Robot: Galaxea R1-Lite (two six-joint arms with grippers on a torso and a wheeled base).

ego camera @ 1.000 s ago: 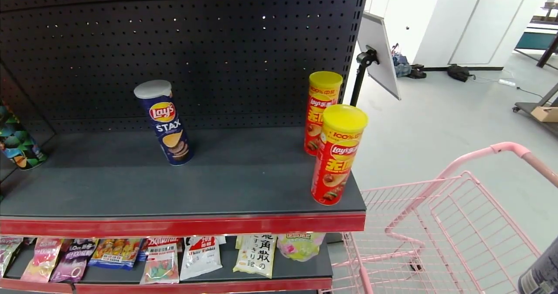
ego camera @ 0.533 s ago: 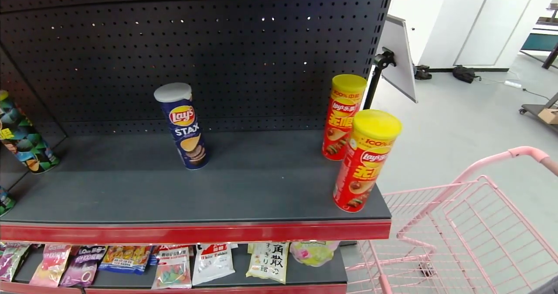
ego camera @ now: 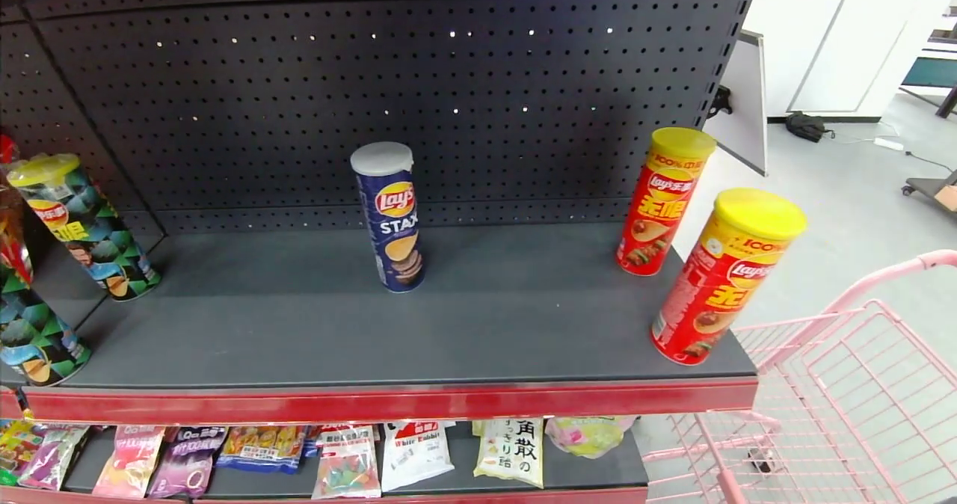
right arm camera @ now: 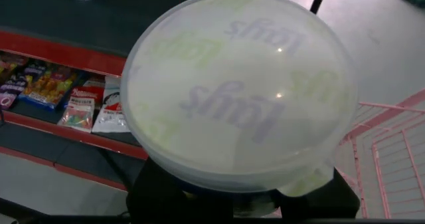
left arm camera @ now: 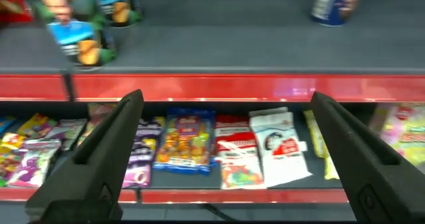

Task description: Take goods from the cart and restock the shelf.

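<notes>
Now | left wrist: left gripper (left arm camera: 226, 96) spread, facing snack bags (left arm camera: 226, 151) | right wrist: right gripper (right arm camera: 219, 205) pinching clear-lidded can (right arm camera: 236, 91)

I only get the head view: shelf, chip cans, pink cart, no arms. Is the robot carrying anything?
Observer: Yes. The right wrist view shows a chip can with a translucent white plastic lid held in the right gripper.
Operator: And the left arm?
Observer: The left gripper is open and empty, facing the shelf's red front edge above the snack bags.
</notes>
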